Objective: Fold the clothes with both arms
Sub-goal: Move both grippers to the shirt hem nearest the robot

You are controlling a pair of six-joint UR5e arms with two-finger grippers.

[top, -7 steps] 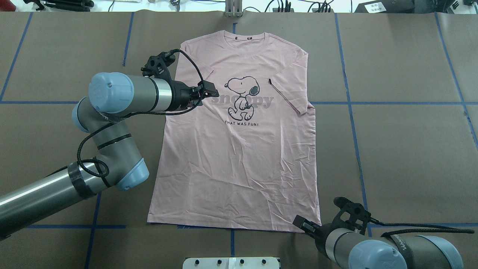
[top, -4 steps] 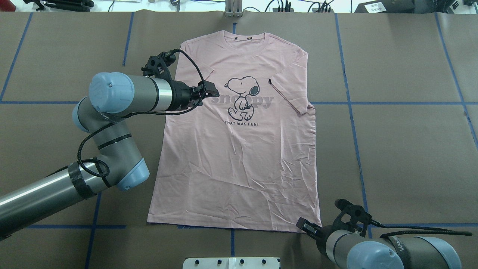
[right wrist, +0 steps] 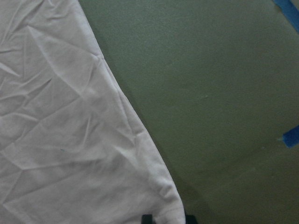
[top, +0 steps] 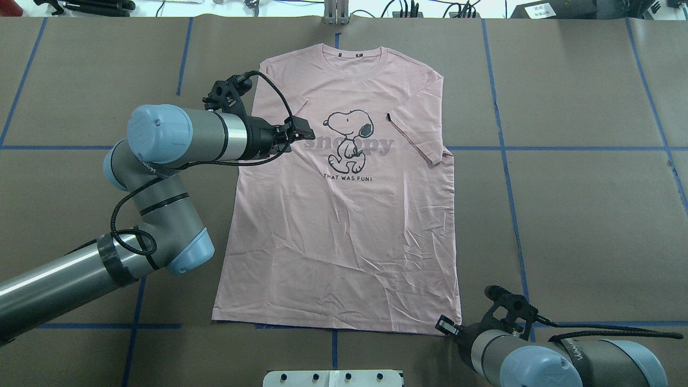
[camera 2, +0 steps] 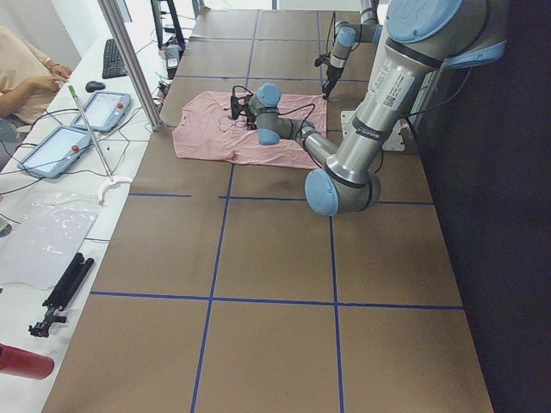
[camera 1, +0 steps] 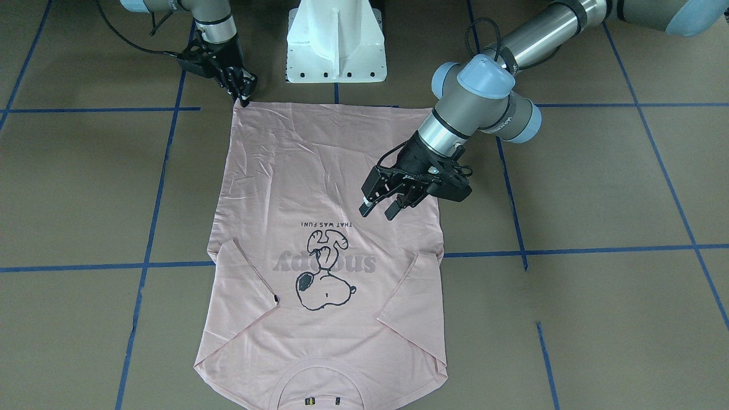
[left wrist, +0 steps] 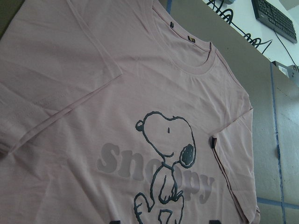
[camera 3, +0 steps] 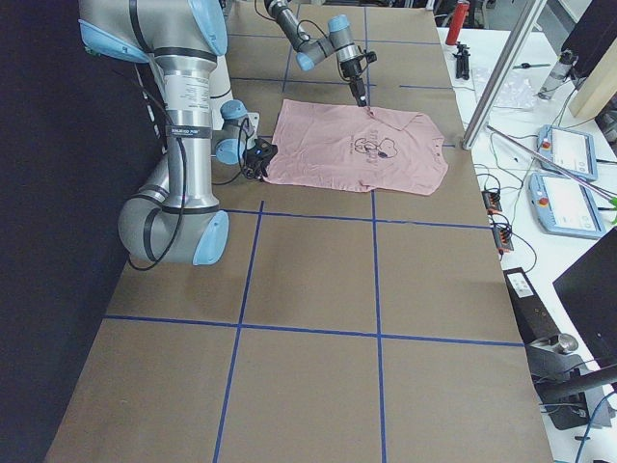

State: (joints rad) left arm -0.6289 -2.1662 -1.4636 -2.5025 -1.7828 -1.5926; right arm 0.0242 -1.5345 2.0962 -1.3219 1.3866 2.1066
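Observation:
The pale pink T-shirt (top: 344, 226) lies flat and print-up on the brown table, collar at the far side, both sleeves folded inward. It also shows in the front view (camera 1: 319, 171). My left gripper (top: 301, 131) hovers open and empty over the shirt, just left of the dog print; the front view (camera 1: 377, 209) shows its fingers apart. My right gripper (top: 443, 325) is low at the shirt's near right hem corner. In the right wrist view (right wrist: 168, 219) its fingertips stand apart on either side of that corner of the shirt (right wrist: 70, 140).
The white pedestal base (camera 1: 336, 40) stands at the robot's side, just off the hem. Blue tape lines (top: 505, 161) cross the brown table cover. A side bench with tablets (camera 2: 65, 151) and a seated person (camera 2: 26, 69) lies beyond the collar end.
My right gripper has shifted a little right and toward the robot, settling at the hem corner. The left arm and the shirt have not moved.

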